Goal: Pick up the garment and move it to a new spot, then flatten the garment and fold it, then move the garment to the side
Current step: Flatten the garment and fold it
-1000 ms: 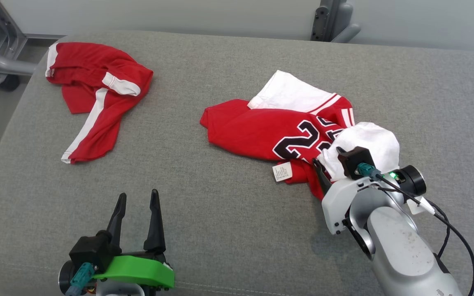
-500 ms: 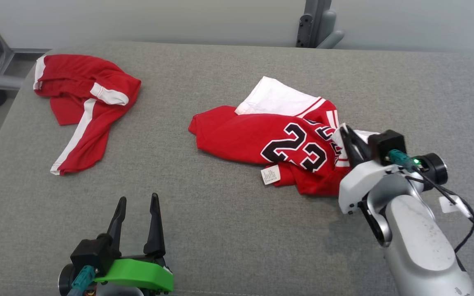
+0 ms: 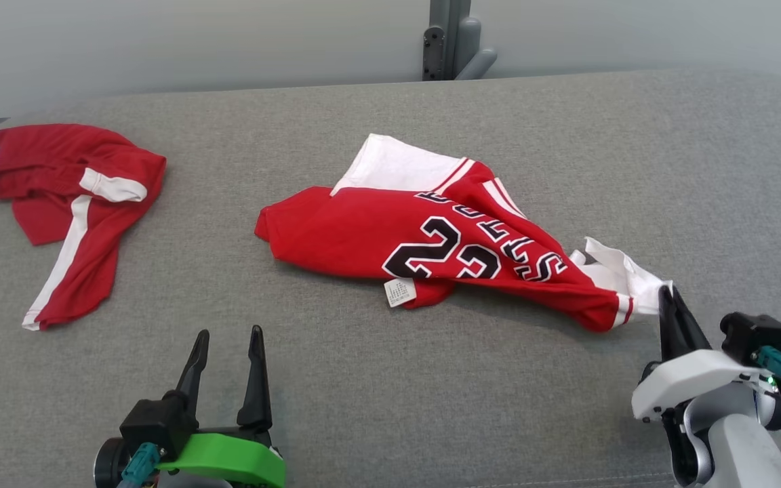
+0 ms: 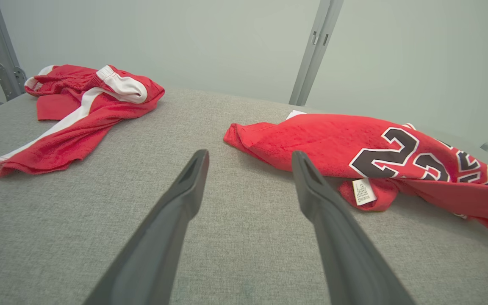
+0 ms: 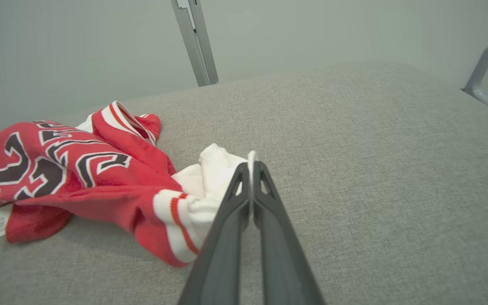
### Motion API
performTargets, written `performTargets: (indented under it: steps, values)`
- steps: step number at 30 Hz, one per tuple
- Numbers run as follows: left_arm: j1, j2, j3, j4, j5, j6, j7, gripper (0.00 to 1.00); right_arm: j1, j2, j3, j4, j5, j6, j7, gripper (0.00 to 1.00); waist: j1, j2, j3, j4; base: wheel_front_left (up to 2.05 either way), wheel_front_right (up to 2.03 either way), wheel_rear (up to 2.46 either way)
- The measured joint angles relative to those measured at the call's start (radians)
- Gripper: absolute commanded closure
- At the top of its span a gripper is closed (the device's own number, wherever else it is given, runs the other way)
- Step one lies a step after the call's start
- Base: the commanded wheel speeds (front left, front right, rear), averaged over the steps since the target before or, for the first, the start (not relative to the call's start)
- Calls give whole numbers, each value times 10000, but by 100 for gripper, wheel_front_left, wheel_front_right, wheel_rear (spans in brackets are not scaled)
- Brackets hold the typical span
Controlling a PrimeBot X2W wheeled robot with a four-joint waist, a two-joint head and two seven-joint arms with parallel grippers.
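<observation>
Grey woven cloth covers the bench, and the red jersey lies crumpled across its middle, drawn out toward the robot's right. Red shorts sit well apart at the left end. The step in hand looks like the pick-up and carry. The right pincer is clenched on the white cuff at the jersey's right tip, with only a thin fold of cloth between its fingers. The left pincer hangs released over bare bench close to the robot, touching nothing. To do this well, I judge the right arm should lift high enough for the bulk to clear the bench before it travels. It should go slowly, since so slim a pinch could slip, and it should keep away from the shorts so the two reds don't tangle. The idle left pincer could take the opposite end to share the weight and start the spreading. The jersey looks like a soft knit, bunched into a long wedge that narrows toward the grip. A white panel shows at its far edge, black white-edged numerals and lettering run across the top, red-and-white stripes trim the cuff, and a small white label pokes out at the near edge.
</observation>
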Motion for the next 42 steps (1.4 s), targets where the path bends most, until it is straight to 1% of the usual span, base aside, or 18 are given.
performTargets:
  steps: [4, 5, 8, 9, 10, 11, 16, 20, 23, 26, 30, 33, 36, 39, 42]
  values:
    - [-35, 0, 12, 21, 104, -69, 0, 0, 305, 10, 117, 483, 328, 0, -215, 100, 0, 0, 113, -268, 0, 0, 0]
    - [-53, 0, 21, 29, 121, -77, 0, 0, 366, 12, 132, 616, 407, 0, -245, 92, 0, 0, 142, -323, 0, 0, 0]
    - [-105, 0, 48, 40, 146, -90, 0, 0, 544, 10, 150, 999, 523, 0, -330, 49, 0, 0, 217, -460, 0, 0, 0]
    - [-105, 0, 54, 46, 150, -109, 0, 0, 599, 13, 151, 1103, 548, 0, -347, 49, 0, 0, 234, -499, 0, 0, 0]
    - [-105, 0, 63, 50, 169, -125, 0, 0, 645, 15, 130, 1174, 548, 0, -401, 4, 0, 0, 246, -534, 0, 0, 0]
    - [-105, 0, 75, 56, 178, -148, 0, 0, 684, 15, 81, 1237, 545, 0, -418, 0, 0, 0, 254, -566, 0, 0, 0]
    - [-105, 0, 125, 67, 192, -176, 0, 0, 896, 8, -198, 1133, 399, 0, -518, 0, 0, 0, 236, -631, 0, 0, 0]
    - [-105, 0, 107, 56, 205, -205, 0, 0, 927, 0, -132, 309, 399, 0, -593, 0, 0, 0, 204, -583, 0, 0, 0]
    - [-117, 0, 29, 52, 201, -205, 0, 0, 808, -2, 261, -382, 163, 0, -318, 0, 0, 0, 204, -482, 0, 0, 0]
    - [-207, 0, -100, 46, 173, -184, 0, 0, 287, 6, 692, -922, -259, 0, 176, 0, 0, 0, 232, -315, 0, 0, 0]
    - [-309, 0, -245, 15, 81, -115, 0, 0, -619, -96, 1411, -1154, -662, 0, 989, 0, 0, -1, 316, 34, 0, 0, 0]
    - [-423, 0, -328, -10, -10, -67, -2, 0, -1440, -575, 1944, -961, -779, 2, 1693, 0, 0, 0, 413, 362, 0, 0, 0]
    - [-456, 0, -433, -13, -98, -10, -2, 0, -2273, -1129, 2548, -518, -717, 2, 2527, 0, 0, 0, 526, 730, 0, 0, 0]
    - [-551, 0, -499, -23, -190, 29, 0, 0, -2985, -1657, 3124, 25, -263, 2, 3522, 0, 0, 0, 651, 1127, 0, 0, 0]
    - [-620, 2, -579, -48, -324, 82, 0, 0, -3590, -2328, 3770, 533, 119, 2, 4521, 0, 0, -1, 789, 1523, 0, 0, 0]
